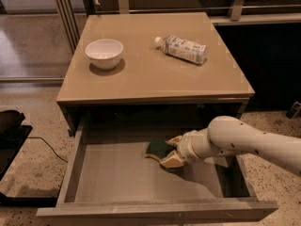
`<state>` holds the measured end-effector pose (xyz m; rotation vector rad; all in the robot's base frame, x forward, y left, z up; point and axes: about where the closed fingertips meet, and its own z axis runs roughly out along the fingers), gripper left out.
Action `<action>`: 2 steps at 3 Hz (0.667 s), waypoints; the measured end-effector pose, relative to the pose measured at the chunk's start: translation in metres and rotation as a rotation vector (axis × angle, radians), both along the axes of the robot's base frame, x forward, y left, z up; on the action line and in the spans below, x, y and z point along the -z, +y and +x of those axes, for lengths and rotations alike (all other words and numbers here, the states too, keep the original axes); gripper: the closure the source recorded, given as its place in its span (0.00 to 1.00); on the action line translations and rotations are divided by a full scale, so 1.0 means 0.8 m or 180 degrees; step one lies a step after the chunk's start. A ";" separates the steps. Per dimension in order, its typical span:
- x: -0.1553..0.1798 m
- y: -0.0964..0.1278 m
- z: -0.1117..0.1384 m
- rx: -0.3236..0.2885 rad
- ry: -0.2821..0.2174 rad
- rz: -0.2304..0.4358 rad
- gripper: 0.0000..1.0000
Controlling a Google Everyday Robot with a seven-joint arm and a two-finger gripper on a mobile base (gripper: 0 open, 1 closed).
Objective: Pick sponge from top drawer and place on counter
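Note:
The sponge (157, 148), dark green on top with a yellow edge, lies on the floor of the open top drawer (117, 178), just right of its middle. My gripper (172, 151) reaches in from the right on a white arm. Its cream fingers (171, 162) stand apart on either side of the sponge's right end, one behind it and one in front. I cannot tell whether they press on it. The sponge rests on the drawer floor. The beige counter (155, 74) lies above, behind the drawer.
A white bowl (104, 53) stands on the counter's left part and a plastic bottle (182, 49) lies on its side at the back right. A black object with a cable (11, 126) sits on the floor to the left. The drawer's front wall (155, 211) is low.

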<state>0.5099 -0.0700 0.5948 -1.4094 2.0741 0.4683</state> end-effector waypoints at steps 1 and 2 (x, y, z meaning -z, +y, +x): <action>0.001 0.003 -0.003 -0.0033 0.0047 -0.0052 1.00; -0.018 -0.009 -0.013 -0.0093 0.0088 -0.0077 1.00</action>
